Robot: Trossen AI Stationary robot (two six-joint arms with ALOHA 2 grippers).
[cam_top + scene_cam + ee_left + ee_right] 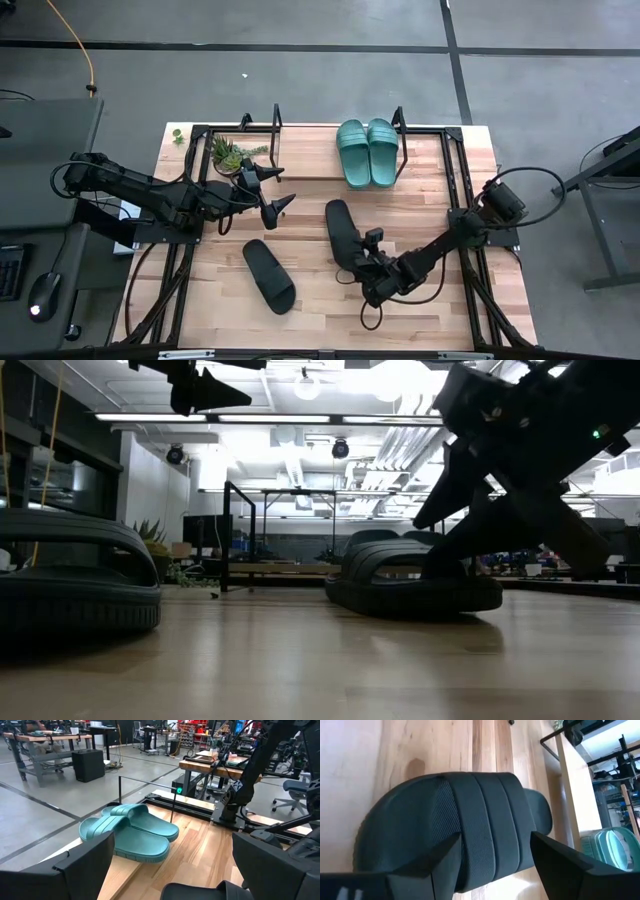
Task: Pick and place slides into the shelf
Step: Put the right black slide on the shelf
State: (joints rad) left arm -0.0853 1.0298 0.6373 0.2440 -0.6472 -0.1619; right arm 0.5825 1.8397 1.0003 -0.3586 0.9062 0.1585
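Note:
Two teal slides lie side by side, soles down, on the board of the shelf at the table's far side. A black slide lies sole down on the table near the middle. My right gripper is open, slanting down over that slide's near end, one finger on each side of its strap. A second black slide lies sole down to its left. My left gripper hangs open above the table, holding nothing. My right gripper has its two fingers on either side of the black slide's strap, coming slanting down from the table's near right. I cannot tell whether the fingers touch the strap. The slide lies flat on the table.
A small potted plant stands on the table to the left of the shelf. Black wire end frames rise at both ends of the shelf. The shelf board between the plant and the teal slides is bare.

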